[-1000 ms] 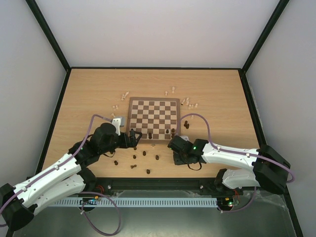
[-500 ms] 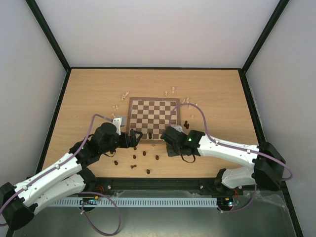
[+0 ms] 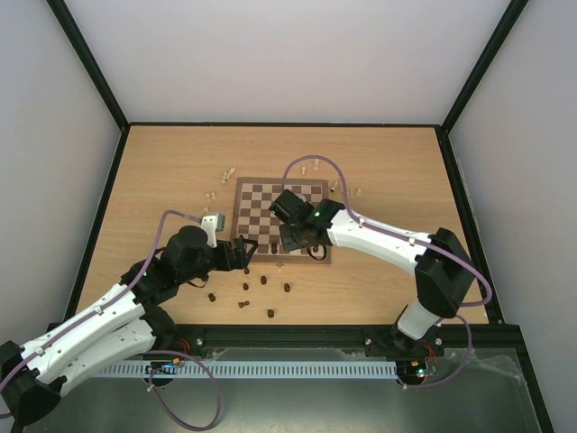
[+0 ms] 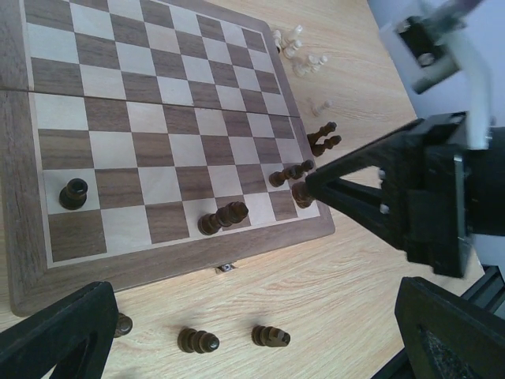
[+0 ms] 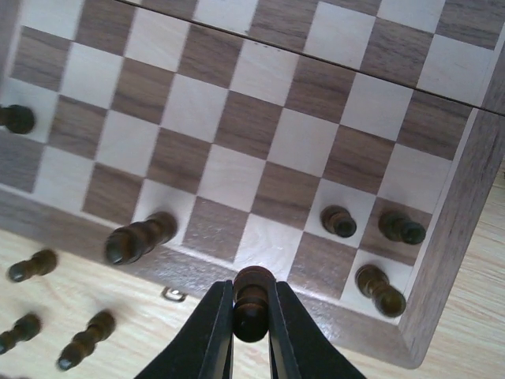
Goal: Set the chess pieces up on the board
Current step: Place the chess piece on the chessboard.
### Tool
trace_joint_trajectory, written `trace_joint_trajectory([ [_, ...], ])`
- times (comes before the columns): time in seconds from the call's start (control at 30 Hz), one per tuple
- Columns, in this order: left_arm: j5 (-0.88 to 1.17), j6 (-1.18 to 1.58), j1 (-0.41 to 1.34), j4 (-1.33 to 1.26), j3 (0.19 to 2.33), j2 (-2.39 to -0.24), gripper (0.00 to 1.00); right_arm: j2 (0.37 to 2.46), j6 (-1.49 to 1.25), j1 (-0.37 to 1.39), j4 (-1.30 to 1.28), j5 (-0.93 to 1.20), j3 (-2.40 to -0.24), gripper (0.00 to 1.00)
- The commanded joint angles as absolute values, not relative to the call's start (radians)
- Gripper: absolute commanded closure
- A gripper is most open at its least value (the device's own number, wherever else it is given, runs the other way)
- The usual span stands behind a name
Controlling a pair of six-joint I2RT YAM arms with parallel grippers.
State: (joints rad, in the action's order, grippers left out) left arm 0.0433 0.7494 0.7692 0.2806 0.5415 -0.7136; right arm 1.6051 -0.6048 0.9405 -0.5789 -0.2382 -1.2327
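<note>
over board (image 5: 237,126), near edge, dark chess piece (image 5: 252,306) clamped in right gripper (image 5: 251,294)

Quick count: one board (image 3: 257,203). For dark chess pieces (image 5: 339,222) I get five on the board. Three are bunched in its near right corner, one's standing along the near edge, and one's by the near left corner. One more dark piece (image 5: 254,276) is pinched in the right end effector (image 5: 252,296). Seven loose dark ones (image 3: 263,280) sit on the surface off the board's near edge, and two more dark ones (image 4: 323,138) off its right edge. The pale chess pieces (image 3: 316,163) come to maybe ten by the far corners, but they're too tiny to count properly.
</note>
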Motion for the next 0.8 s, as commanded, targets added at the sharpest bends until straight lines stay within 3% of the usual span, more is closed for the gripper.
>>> trace_joint_trajectory([
  [0.0, 0.022, 0.754, 0.770, 0.311, 0.535, -0.691, 0.01, 1.662, -0.535, 0.901, -0.618, -0.208, -1.257, 0.89],
  [0.77, 0.009, 0.757, 0.770, 0.329, 0.532, -0.673, 0.01, 1.839, -0.490, 0.846, -0.547, -0.178, -1.315, 0.88],
])
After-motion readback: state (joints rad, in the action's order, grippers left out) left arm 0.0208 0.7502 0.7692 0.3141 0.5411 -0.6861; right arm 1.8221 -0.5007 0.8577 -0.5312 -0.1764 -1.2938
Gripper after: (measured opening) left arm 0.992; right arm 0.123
